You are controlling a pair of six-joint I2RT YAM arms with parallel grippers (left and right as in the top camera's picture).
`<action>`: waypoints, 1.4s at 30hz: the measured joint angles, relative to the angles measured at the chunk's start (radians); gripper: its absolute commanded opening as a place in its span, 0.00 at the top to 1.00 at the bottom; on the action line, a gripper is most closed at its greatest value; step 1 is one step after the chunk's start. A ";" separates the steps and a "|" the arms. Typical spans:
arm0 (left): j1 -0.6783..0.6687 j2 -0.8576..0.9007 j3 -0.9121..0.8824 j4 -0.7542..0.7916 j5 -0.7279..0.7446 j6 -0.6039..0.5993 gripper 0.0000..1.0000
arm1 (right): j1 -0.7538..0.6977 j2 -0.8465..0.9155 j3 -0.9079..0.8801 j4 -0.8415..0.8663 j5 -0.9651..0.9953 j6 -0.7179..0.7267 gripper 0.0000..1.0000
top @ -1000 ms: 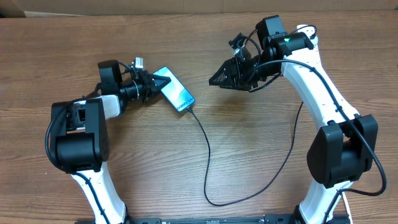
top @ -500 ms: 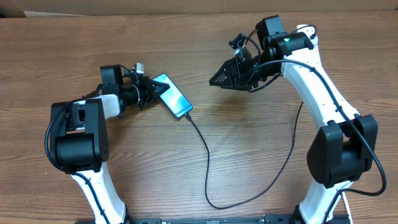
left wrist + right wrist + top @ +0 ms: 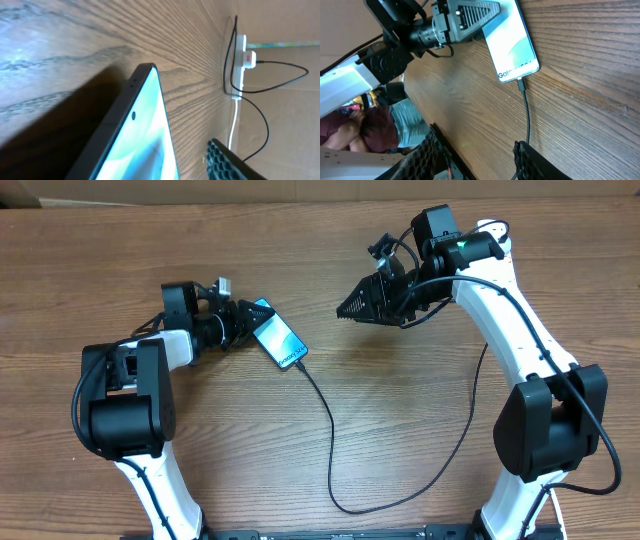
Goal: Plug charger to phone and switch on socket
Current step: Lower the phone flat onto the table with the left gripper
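Observation:
The phone [image 3: 279, 342] lies screen up left of the table's middle, glowing teal [image 3: 512, 47]. The charger's black cable [image 3: 332, 430] is plugged into its lower end [image 3: 521, 84], loops toward the front edge and runs off to the right. My left gripper [image 3: 245, 323] stands open around the phone's upper end. In the left wrist view the screen [image 3: 145, 145] fills the lower left, and one finger [image 3: 227, 162] stands apart from its edge. Far off lies the white socket [image 3: 242, 50] with the white adapter [image 3: 249, 59] in it. My right gripper [image 3: 480, 160] hovers open and empty.
The socket's thin white cord [image 3: 235, 120] trails away, clear of the phone. A cardboard wall [image 3: 280, 100] stands behind the socket. A person in a red shirt [image 3: 367, 127] sits past the table's edge on the left arm's side.
My left gripper was shut on the phone's upper end and has now spread its fingers. The phone has shifted slightly toward the front. The right arm has not moved.

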 measured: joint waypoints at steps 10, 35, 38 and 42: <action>0.010 -0.013 0.012 -0.047 0.023 0.001 0.29 | 0.000 0.000 0.000 0.000 0.002 0.000 0.50; 0.045 -0.082 0.221 -0.648 -0.432 0.117 0.28 | 0.000 0.000 0.000 0.001 0.003 0.000 0.50; 0.045 -0.082 0.227 -0.652 -0.465 0.124 0.29 | 0.000 0.000 0.000 0.000 0.002 0.000 0.50; 0.045 -0.085 0.240 -0.687 -0.527 0.136 0.31 | 0.000 0.000 0.000 0.001 0.004 -0.007 0.67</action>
